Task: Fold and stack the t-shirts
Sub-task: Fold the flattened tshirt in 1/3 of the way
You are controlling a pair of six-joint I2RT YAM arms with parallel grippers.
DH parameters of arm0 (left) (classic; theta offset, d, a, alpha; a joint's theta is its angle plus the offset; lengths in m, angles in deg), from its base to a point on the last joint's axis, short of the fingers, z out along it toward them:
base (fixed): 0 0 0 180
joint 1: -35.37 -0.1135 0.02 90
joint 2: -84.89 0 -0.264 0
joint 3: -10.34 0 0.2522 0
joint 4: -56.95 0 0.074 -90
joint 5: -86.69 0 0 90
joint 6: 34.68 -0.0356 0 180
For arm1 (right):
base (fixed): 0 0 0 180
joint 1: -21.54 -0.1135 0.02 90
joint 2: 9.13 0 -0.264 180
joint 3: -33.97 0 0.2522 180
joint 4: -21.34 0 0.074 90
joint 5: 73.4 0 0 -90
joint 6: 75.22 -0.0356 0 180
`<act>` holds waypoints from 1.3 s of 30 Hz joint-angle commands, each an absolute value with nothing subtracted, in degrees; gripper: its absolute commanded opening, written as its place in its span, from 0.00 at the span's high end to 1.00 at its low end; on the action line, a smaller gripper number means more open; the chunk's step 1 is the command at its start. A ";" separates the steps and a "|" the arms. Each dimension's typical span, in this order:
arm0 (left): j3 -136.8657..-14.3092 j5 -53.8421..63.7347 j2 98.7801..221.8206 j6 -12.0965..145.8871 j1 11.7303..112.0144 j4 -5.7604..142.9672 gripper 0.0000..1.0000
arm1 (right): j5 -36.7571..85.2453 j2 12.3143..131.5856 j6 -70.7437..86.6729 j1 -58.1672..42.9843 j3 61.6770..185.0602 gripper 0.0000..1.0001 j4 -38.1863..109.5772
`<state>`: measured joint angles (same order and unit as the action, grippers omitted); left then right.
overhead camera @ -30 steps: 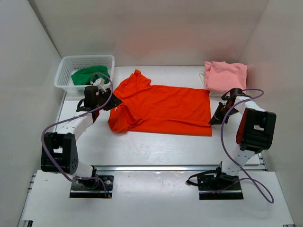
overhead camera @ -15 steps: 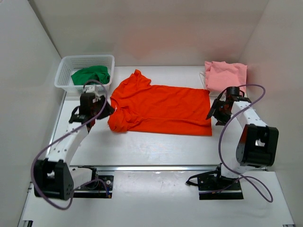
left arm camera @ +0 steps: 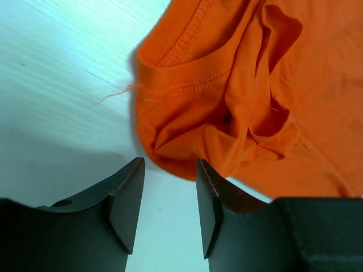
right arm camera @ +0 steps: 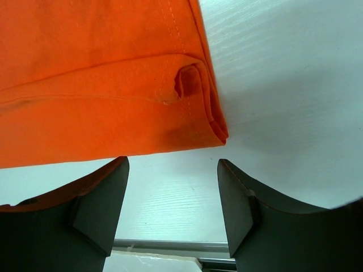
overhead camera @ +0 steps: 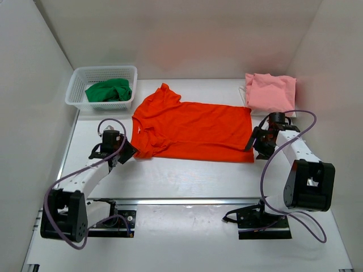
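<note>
The orange-red t-shirt lies folded lengthwise on the table, its crumpled sleeve end at the left and its folded hem corner at the right. My left gripper is open and empty, low over the table just off the shirt's near-left corner. My right gripper is open and empty at the shirt's near-right corner. The pale pink t-shirt lies folded at the back right. The green t-shirt is bunched in the basket.
The white mesh basket stands at the back left. White walls close in the table on three sides. A metal rail runs along the near edge, also visible in the right wrist view.
My left gripper has drawn back toward the near edge from the shirt's sleeve, which now lies flatter. My right gripper has shifted slightly nearer along the shirt's right edge.
</note>
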<state>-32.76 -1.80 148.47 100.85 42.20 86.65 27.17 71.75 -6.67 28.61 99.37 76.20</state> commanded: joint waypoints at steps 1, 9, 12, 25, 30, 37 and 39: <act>-32.59 -0.59 153.08 105.23 43.98 80.30 0.48 | 27.50 70.41 -6.76 29.44 99.15 0.39 74.83; -34.62 1.43 162.68 105.32 46.53 79.50 0.70 | 27.50 72.26 -8.07 29.18 98.36 0.39 74.39; -33.74 1.87 162.94 104.10 45.31 79.49 1.00 | 28.90 73.74 -9.12 28.30 97.39 0.51 72.73; -32.60 2.66 156.70 100.67 42.93 84.59 1.00 | 20.12 82.80 -10.45 23.46 97.74 0.75 73.95; -31.72 1.70 151.79 98.21 41.62 89.85 1.00 | 17.40 80.87 -7.82 26.45 97.04 1.00 77.37; -28.74 0.29 144.41 97.24 40.65 94.26 1.00 | 13.88 76.66 -3.33 31.11 95.20 1.00 80.80; -28.12 0.11 142.91 96.80 40.39 95.66 1.00 | 13.44 76.47 -2.54 32.78 94.15 1.00 81.50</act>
<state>-29.18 3.10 145.73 98.63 41.68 92.03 20.24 78.50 -6.02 30.33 95.33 78.85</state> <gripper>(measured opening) 0.019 0.009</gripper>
